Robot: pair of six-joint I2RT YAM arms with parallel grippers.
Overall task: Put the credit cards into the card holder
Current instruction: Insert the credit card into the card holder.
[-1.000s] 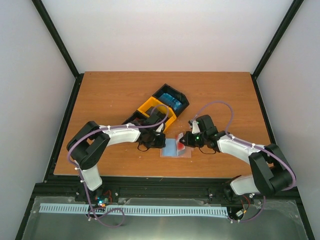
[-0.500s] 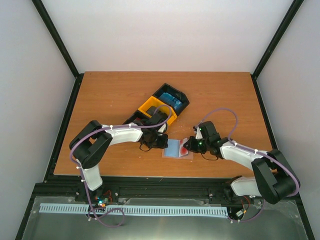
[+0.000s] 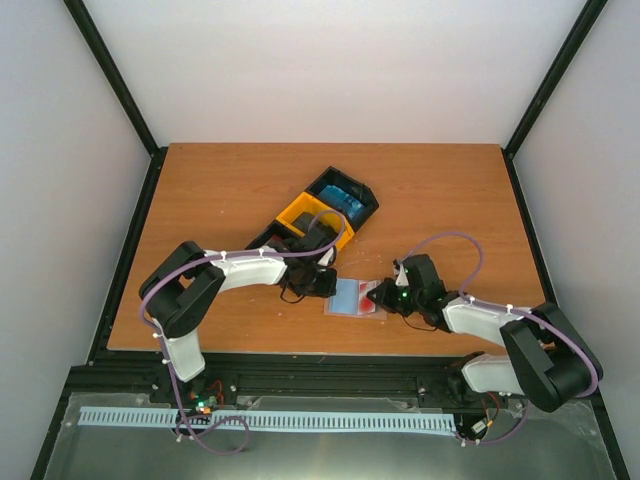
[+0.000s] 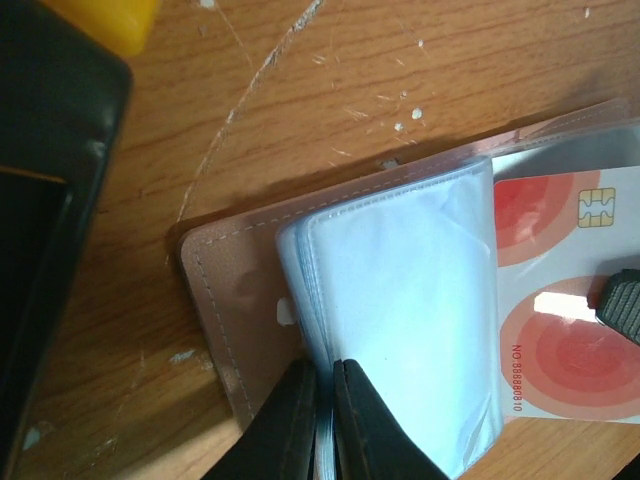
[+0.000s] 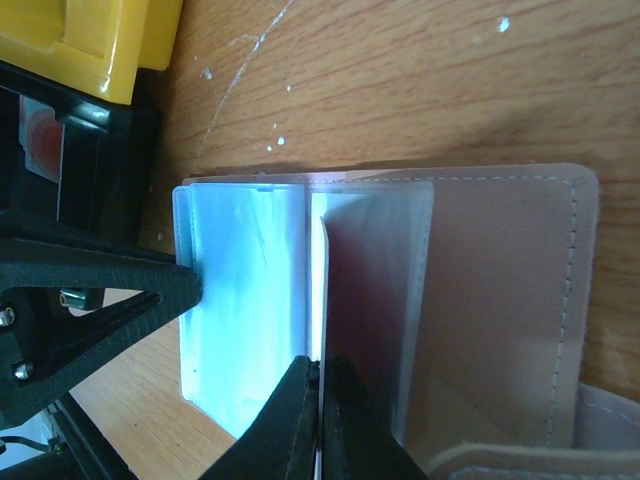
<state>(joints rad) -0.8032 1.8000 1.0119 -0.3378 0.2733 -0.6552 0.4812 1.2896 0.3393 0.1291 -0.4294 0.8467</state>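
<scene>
Table: the work is being done at the near middle of the table (image 3: 220,200), between the two arms.
Right claw: the right claw (image 3: 386,298) is being clamped shut on a thin edge over the holder's right half. The edge is being judged to belong to the red-and-white card (image 4: 545,340), though card and sleeve cannot be told apart at the fingertips.
Card holder: the card holder (image 3: 350,298) is being spread open flat on the table, tan cover down, with its clear sleeves (image 4: 400,300) being fanned upward.
Left claw: the left claw (image 3: 322,284) is being pinched shut on the edge of the sleeve stack at the holder's left half, so the stack is being pinned aside.
Progress: one card is being fed in. Whether it is being seated fully inside a pocket cannot be told, and no other card is being shown in the holder.
Left to do: blue cards (image 3: 345,200) are being stored in the black bin (image 3: 322,181), farther off and well apart. They are being judged as waiting.
Surroundings: a yellow bin (image 3: 295,212) is being shown against the black bin, just beyond the left claw.
In the way: the loose sleeves are being judged likely to flop back over the pocket, and the route to the bins is being crowded by the left arm.
</scene>
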